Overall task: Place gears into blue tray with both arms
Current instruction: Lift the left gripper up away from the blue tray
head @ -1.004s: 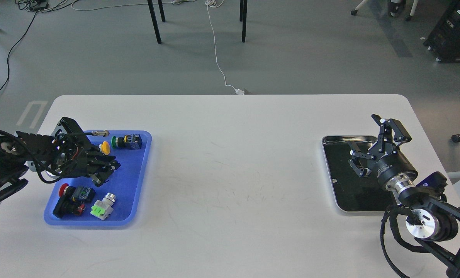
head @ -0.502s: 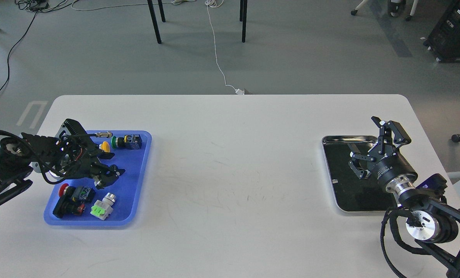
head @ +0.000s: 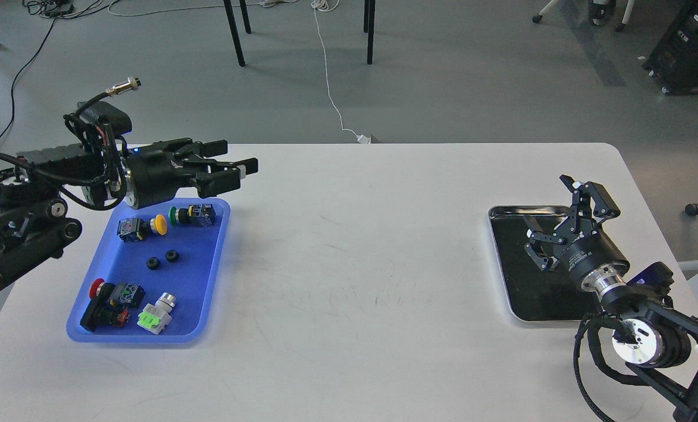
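Observation:
The blue tray [head: 203,281] lies on the left side of the white table. Two gears [head: 153,264] [head: 172,255], small and black, rest side by side on its floor near the middle. My left gripper [head: 238,158] hovers above the tray's far right corner, pointing right. Its fingers are apart with nothing between them. My right gripper [head: 551,205] hangs open and empty over the far part of the silver-rimmed metal tray [head: 504,275] on the right. I see no gear in that tray's dark inside.
Push-button switches share the blue tray: a yellow one [head: 143,227], a green one [head: 193,214], a red one [head: 111,296] and a white-and-green one [head: 156,313]. Chair legs and cables are on the floor beyond the table's far edge.
My left gripper rose out of the blue tray and moved up and right. Two gears now show on the tray floor where it was. The right gripper barely shifted.

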`<state>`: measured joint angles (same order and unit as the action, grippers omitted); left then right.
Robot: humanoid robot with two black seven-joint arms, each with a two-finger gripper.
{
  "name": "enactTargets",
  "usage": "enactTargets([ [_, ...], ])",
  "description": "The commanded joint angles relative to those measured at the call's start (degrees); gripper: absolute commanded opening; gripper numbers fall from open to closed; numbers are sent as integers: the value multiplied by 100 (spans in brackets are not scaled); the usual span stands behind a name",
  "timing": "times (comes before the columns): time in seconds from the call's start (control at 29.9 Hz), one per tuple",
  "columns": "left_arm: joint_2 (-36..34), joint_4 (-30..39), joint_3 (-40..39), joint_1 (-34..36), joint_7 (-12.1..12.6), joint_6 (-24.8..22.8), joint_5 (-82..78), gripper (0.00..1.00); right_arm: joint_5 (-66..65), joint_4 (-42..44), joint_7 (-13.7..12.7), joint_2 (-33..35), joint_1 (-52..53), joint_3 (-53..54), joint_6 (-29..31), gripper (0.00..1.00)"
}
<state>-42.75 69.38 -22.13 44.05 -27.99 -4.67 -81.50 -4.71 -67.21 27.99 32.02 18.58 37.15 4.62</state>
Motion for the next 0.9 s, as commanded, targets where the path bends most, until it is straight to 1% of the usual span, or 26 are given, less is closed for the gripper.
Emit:
enactTargets([
  [0.0,555,164,-912,-1070,-1,457,1993,98,-21,-55,1,-11,14,3,4,99],
  [0.1,1101,163,-2064,-1985,-1,494,2411,98,-30,-64,1,-12,32,-6,4,99],
  [0.23,1611,163,-2875,-2803,-1,511,2472,98,-39,-38,1,67,111,-181,4,99],
  [0.3,1822,146,-3200,-3067,-1,476,2499,98,-48,-46,1,59,155,-321,13,99],
  [0.47,2227,93,-3789,-3411,-1,266,2525,98,-100,-46,1,15,173,-384,92,99],
  [0.64,2517,84,-4308,-3728,-1,-375,2534,98,-461,-20,1,-20,199,-349,92,99],
  [0.67,2579,84,-4361,-3745,-1,-437,2560,98,-461,-11,1,-38,199,-348,83,99],
  [0.87,2746,84,-4414,-3842,-1,-464,2868,98,-461,-29,1,-187,208,-357,83,99],
])
